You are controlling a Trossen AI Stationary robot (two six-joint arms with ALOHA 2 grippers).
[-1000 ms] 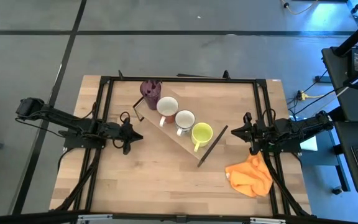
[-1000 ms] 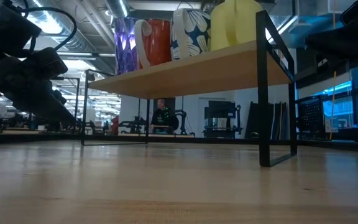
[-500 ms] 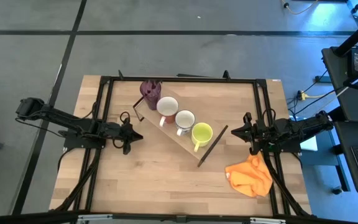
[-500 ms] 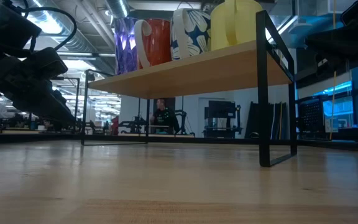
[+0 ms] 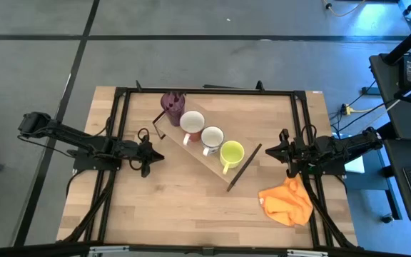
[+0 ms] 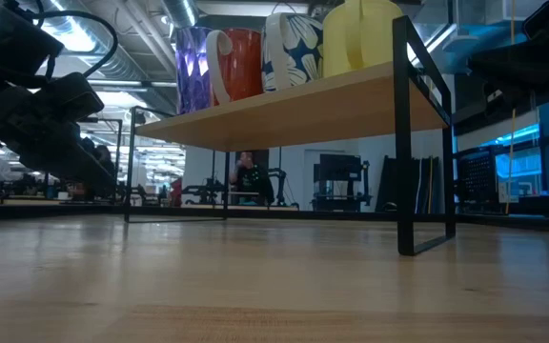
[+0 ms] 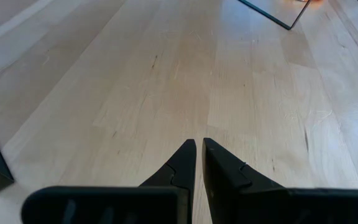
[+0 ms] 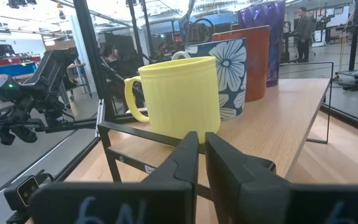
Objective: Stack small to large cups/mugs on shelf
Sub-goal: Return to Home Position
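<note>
Four vessels stand upright in a diagonal row on the light-wood shelf (image 5: 207, 160): the dark purple tumbler (image 5: 172, 104), the brownish mug with white inside (image 5: 192, 123), the white-grey flowered mug (image 5: 212, 137) and the yellow-green mug (image 5: 232, 152). The low view shows them on the raised shelf board (image 6: 294, 107). My left gripper (image 5: 157, 154) is shut, left of the shelf, above bare table. My right gripper (image 5: 271, 148) is shut, right of the shelf's dark end bar; its wrist view faces the yellow-green mug (image 8: 182, 96).
An orange cloth (image 5: 286, 201) lies crumpled near the table's right near corner. A black metal frame (image 5: 207, 91) runs around the tabletop. Bare wood stretches along the near side. People show in the room beyond (image 6: 247, 176).
</note>
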